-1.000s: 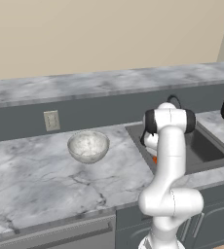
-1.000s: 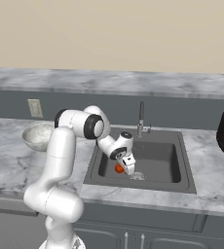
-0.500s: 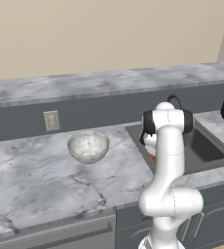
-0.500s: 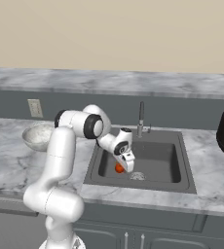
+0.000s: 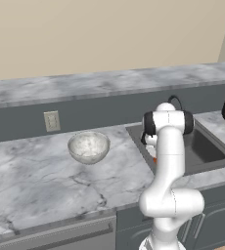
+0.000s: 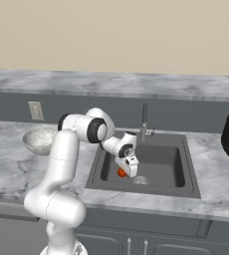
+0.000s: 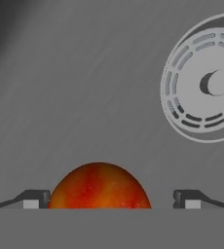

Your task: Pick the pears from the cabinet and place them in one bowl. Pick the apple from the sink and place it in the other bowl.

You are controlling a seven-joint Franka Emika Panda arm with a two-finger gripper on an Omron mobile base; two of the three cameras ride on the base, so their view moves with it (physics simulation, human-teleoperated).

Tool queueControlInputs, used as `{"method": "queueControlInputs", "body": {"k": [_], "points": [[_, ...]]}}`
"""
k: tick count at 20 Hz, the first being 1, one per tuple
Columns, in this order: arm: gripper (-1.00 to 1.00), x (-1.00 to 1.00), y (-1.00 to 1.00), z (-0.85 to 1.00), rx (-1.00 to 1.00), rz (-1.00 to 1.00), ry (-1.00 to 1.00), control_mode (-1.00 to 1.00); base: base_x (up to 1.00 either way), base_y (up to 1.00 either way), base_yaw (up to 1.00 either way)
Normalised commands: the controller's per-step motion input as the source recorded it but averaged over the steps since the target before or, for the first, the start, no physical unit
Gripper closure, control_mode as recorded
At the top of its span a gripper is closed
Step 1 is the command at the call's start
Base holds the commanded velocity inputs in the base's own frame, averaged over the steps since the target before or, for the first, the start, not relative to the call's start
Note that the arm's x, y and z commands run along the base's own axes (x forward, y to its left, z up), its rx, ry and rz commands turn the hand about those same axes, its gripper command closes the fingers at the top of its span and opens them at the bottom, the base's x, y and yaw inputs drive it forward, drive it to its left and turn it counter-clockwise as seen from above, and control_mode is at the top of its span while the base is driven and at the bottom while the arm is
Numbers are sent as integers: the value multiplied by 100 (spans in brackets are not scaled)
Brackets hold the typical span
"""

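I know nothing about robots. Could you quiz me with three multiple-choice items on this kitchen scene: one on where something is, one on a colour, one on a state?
1. Where is the apple?
A. in the sink
B. in the clear bowl
C. on the counter

2. What colour is the apple?
A. green
B. red-orange
C. purple

3. How is the tool?
A. shut on the apple
B. open, one finger on each side of the apple
C. shut, holding nothing

Answers: 1 A, it lies on the basin floor near the drain. 2 B, the hand view shows it. 3 B, gaps show beside the fruit.
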Motion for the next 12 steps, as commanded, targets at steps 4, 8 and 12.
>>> {"method": "queueControlInputs", "body": {"k": [4,8,12], "points": [[100,11,3,-9,0,0,0,-100,0,0,0],[100,8,4,-7,0,0,0,-100,0,0,0],[100,-2,0,7,2,-1,0,-100,0,0,0]]}}
